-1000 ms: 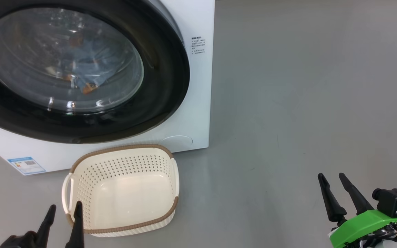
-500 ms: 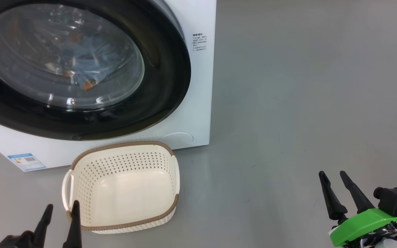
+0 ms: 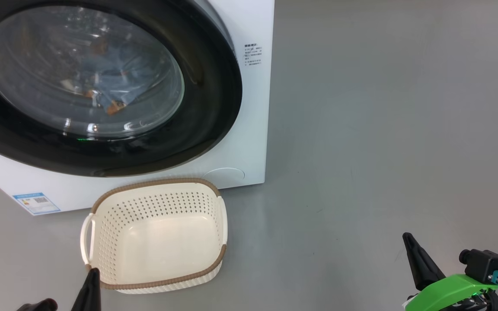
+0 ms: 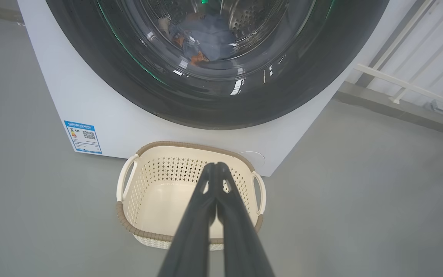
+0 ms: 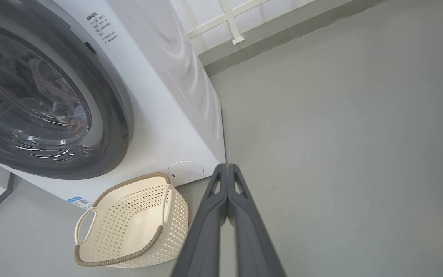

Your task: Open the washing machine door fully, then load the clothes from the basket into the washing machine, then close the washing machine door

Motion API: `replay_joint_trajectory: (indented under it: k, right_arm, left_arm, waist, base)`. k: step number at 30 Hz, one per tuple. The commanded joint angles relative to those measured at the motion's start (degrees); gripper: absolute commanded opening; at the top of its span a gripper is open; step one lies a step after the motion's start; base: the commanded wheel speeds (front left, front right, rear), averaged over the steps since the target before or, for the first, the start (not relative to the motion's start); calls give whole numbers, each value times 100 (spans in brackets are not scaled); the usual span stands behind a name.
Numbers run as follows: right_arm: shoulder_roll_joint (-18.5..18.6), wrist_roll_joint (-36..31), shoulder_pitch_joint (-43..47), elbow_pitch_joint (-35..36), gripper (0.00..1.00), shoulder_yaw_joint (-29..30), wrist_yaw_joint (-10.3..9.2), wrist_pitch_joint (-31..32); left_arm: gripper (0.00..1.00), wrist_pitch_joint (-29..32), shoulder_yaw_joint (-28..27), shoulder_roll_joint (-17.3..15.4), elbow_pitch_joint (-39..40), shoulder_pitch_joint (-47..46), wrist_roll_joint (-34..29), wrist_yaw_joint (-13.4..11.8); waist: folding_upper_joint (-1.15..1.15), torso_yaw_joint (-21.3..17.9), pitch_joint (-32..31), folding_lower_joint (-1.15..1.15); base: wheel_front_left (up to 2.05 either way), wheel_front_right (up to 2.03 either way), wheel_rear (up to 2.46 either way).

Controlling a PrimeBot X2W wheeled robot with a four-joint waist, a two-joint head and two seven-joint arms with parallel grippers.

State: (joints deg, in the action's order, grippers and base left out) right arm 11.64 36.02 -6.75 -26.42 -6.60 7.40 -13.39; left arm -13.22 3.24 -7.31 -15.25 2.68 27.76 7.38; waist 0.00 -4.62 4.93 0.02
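While L fingers (image 4: pixel 198 223) press together, basket (image 4: pixel 160 173) just beyond tips

Large round washing machine door (image 3: pixel 216 108), glossy black rim, clear glass bowl: cut off from 9 to 12 o'clock of the head view.
Light-blue clothes (image 3: pixel 110 80), orange-brown print, behind the glass: blurred by reflections; number cannot be told.
Small blue label sticker (image 3: pixel 36 203), 9 o'clock: print too small to read.
Dark text block (image 3: pixel 252 54) on the big white washing machine (image 3: pixel 249 142), 12 o'clock: unreadable.
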Motion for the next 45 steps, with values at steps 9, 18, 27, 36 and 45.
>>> replay_joint_trajectory:
  k: [9, 18, 27, 36, 45]
  right_arm:
    - [-8, 493, -78, 233, 0, 135, 2, 153]
    - [-75, 929, -68, 316, 0, 227, 3, 302]
    - [-143, 1364, -56, 401, 0, 320, 3, 451]
    - [-212, 1795, -44, 486, 0, 414, 4, 601]
    - [-283, 2228, -32, 570, 0, 509, 4, 752]
  left_arm:
    - [0, 142, -126, -46, 88, -128, 588, 0]
    - [0, 286, -184, -16, 77, -197, 1090, 2]
    - [0, 430, -245, 17, 85, -260, 1590, 3]
    - [0, 576, -308, 52, 92, -321, 2086, 4]
    - [0, 725, -372, 89, 96, -383, 2582, 5]
  waist:
    - [0, 36, -26, -2]
    - [0, 72, -64, -2]
    - [0, 107, -102, -2]
    - [0, 143, -139, -2]
    - [0, 179, -177, -2]
  base:
    - [0, 0, 0]
    - [0, 0, 0]
    - [0, 0, 0]
    - [0, 0, 0]
    - [0, 0, 0]
